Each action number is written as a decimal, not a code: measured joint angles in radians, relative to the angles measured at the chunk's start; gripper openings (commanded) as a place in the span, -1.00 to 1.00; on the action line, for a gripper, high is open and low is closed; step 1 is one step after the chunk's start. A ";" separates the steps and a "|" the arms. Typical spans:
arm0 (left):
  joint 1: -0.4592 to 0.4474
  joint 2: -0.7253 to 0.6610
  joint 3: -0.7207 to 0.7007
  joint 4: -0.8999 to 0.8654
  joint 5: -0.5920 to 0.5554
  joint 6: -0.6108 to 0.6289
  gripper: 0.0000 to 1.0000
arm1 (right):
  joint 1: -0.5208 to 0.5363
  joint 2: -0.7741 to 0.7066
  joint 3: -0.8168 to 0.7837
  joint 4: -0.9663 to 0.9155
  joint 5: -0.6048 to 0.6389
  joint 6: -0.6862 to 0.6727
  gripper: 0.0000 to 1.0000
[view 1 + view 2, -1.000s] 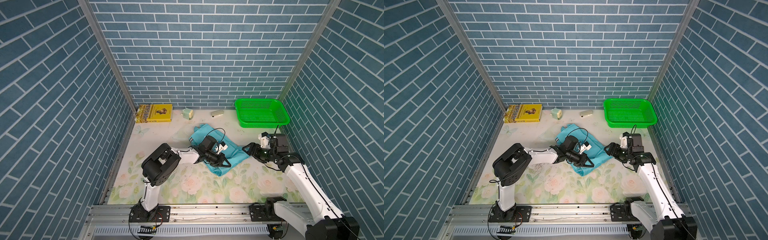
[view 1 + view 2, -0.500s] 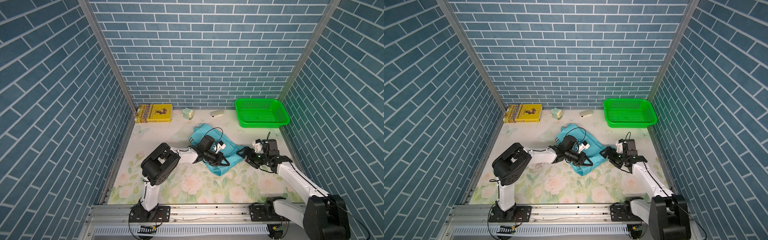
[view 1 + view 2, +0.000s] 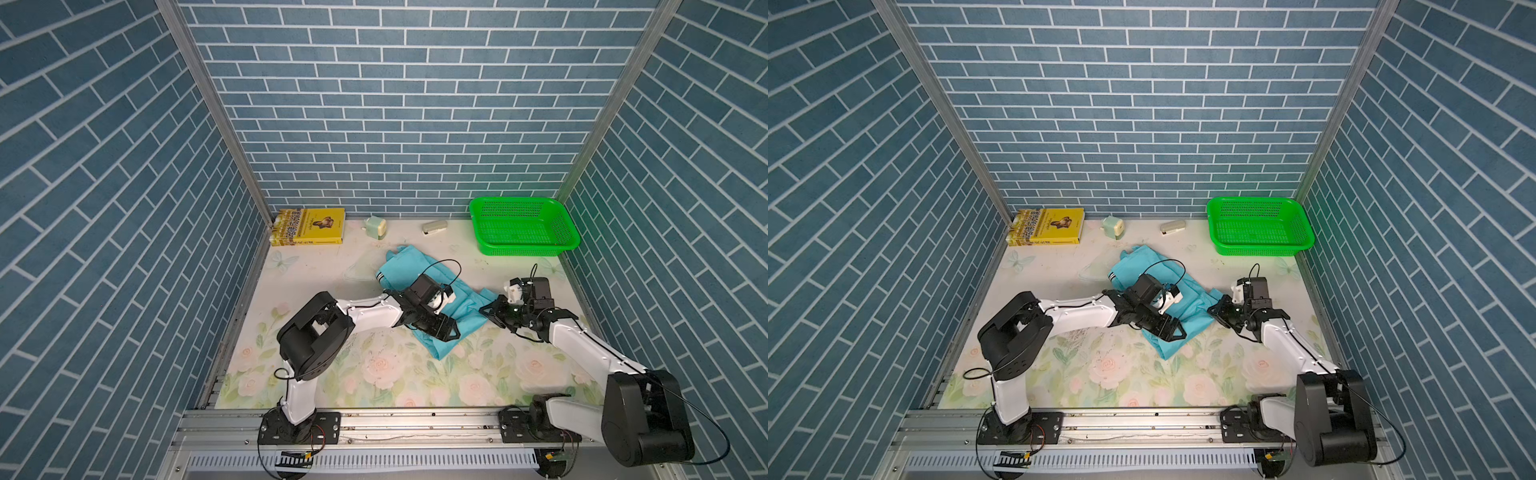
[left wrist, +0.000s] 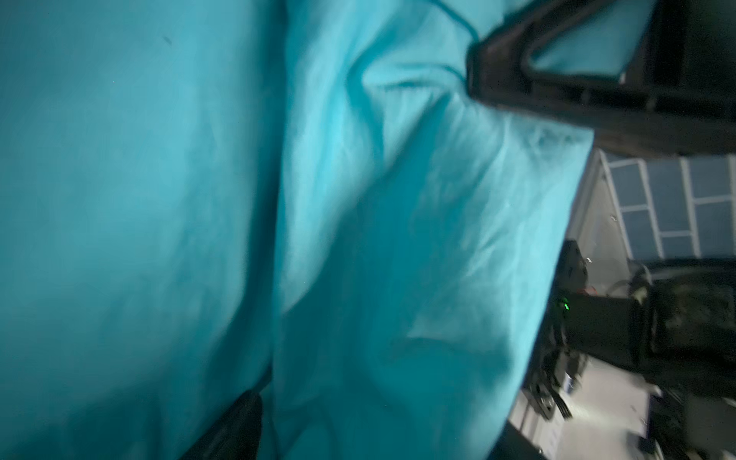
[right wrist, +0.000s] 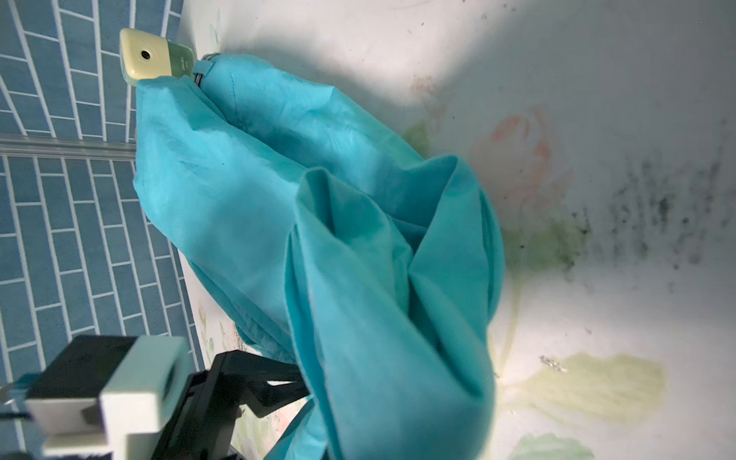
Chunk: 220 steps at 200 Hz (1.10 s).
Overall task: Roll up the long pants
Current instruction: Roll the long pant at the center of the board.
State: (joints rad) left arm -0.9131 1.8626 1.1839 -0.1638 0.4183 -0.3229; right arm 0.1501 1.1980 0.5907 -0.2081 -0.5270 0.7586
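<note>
**Pants lie folded, roll not yet started**

The pants (image 3: 409, 266) lie mid-bench as a loose, long teal band. It runs slantwise from near the back wall toward the front, and a flap sticks out on the right side. Both top views show layered folds but no coil, so I judge this step to be gathering and squaring the cloth before any rolling.

The left claw (image 3: 448, 330) sits low over the near half of the band. Its wrist view shows cloth drawn up close to the camera, so it is pinching the pants.

The right claw (image 3: 487, 311) is at the tip of the side flap. In its wrist view the cloth bunches up toward the camera and hides the jaws, so I judge it is pinching the flap.

Next, I think the flap needs laying back over the band so the edges line up. Then both claws should take one short end and turn it over on itself, keeping it tight against the bench (image 3: 374, 374). The thin cloth will likely slump and spring open if either side lets go early.
</note>
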 measured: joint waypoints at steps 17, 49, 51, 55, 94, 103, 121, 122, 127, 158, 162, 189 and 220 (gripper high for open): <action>-0.082 -0.048 0.032 -0.022 -0.195 0.056 1.00 | 0.000 -0.023 -0.001 -0.002 -0.001 0.000 -0.96; -0.212 -0.050 0.089 0.006 -0.430 0.158 1.00 | 0.000 -0.027 -0.001 -0.008 0.000 0.000 -0.96; -0.217 -0.047 0.092 0.008 -0.438 0.163 1.00 | 0.000 -0.027 -0.001 -0.009 0.000 0.000 -0.96; -0.225 -0.039 0.098 0.011 -0.453 0.173 1.00 | 0.000 -0.027 -0.001 -0.009 -0.001 0.000 -0.96; -0.241 0.065 0.136 0.020 -0.531 0.215 0.82 | 0.000 -0.017 0.001 -0.011 -0.001 0.000 -0.94; -0.239 0.085 0.140 0.018 -0.539 0.219 0.75 | 0.000 -0.017 0.003 -0.013 -0.001 0.000 -0.91; -0.237 0.121 0.148 0.013 -0.557 0.220 0.04 | 0.000 -0.017 0.012 -0.020 -0.002 0.000 -0.84; -0.237 0.123 0.148 0.012 -0.557 0.224 -0.02 | 0.000 -0.017 0.013 -0.021 -0.002 0.000 -0.84; -0.237 0.130 0.153 0.008 -0.558 0.218 -0.42 | 0.000 -0.017 0.017 -0.025 -0.002 0.000 -0.79; -0.214 0.135 0.160 0.006 -0.488 0.213 -1.00 | 0.000 -0.017 0.037 -0.055 0.001 -0.006 -0.47; -0.206 0.132 0.159 0.008 -0.459 0.205 -1.00 | 0.000 -0.017 0.041 -0.060 0.002 -0.006 -0.42; -0.105 0.117 0.156 0.040 -0.178 0.114 -1.00 | 0.000 -0.036 0.087 -0.105 0.021 -0.027 -0.19; 0.009 0.116 0.146 0.107 0.126 -0.041 -1.00 | 0.000 -0.096 0.158 -0.141 0.036 -0.045 -0.04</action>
State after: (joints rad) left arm -0.9043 1.9785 1.3296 -0.0570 0.5446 -0.3641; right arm 0.1501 1.1023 0.7490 -0.3492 -0.4911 0.7139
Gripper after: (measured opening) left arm 0.284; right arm 0.468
